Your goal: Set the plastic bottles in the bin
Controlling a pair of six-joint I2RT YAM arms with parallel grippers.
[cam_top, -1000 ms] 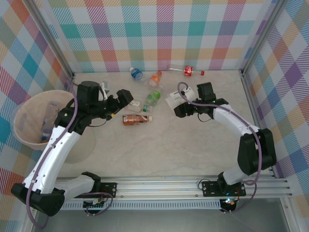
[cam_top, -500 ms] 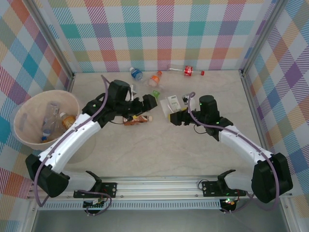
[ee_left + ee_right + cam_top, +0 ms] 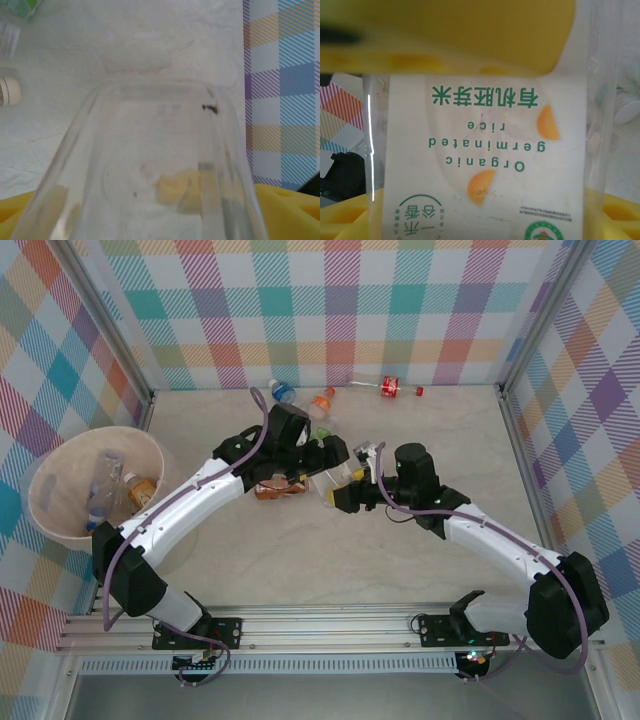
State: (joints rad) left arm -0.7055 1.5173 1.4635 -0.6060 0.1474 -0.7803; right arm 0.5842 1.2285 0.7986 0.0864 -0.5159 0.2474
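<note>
A clear plastic bottle with a white label (image 3: 334,480) hangs above the table's middle. My right gripper (image 3: 347,492) is shut on it, and the label (image 3: 485,150) sits between its yellow fingers (image 3: 342,220). My left gripper (image 3: 334,456) reaches in from the left, open, its yellow fingers (image 3: 290,210) on either side of the same bottle (image 3: 155,165) and one finger (image 3: 445,35) over the bottle's far end. The pale bin (image 3: 100,430) stands at the left with several bottles (image 3: 103,485) inside.
More bottles lie on the table: a copper one (image 3: 280,487) under the left arm, a green one (image 3: 322,432), an orange one (image 3: 322,400), a blue one (image 3: 283,392) and a red one (image 3: 392,388) by the back wall. Checked walls close in the sides.
My left arm has swung from beside the bin to the table's middle and its jaws have begun to narrow. The right arm has carried the white-labelled bottle leftward to meet it.
</note>
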